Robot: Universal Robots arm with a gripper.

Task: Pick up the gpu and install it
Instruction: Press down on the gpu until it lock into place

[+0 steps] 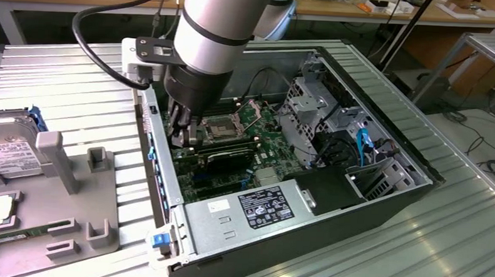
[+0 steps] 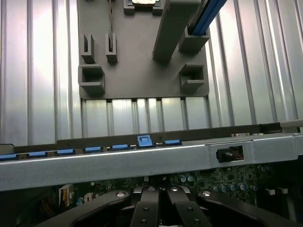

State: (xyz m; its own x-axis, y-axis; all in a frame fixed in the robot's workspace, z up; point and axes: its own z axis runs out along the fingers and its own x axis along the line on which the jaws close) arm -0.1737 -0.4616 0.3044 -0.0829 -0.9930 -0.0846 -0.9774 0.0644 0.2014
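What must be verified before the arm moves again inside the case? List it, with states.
1. Gripper shut: ok.
2. Gripper down inside the open computer case, at the end of the gpu nearest the case wall: ok.
3. Gripper actually gripping the gpu: cannot tell.
4. Gpu standing on edge on the motherboard, below the processor socket: ok; fully seated in its slot: cannot tell.
5. Hard drive outside the case, by the grey fixture: ok.
6. Arm's black cable looping above the case, not caught on it: ok.
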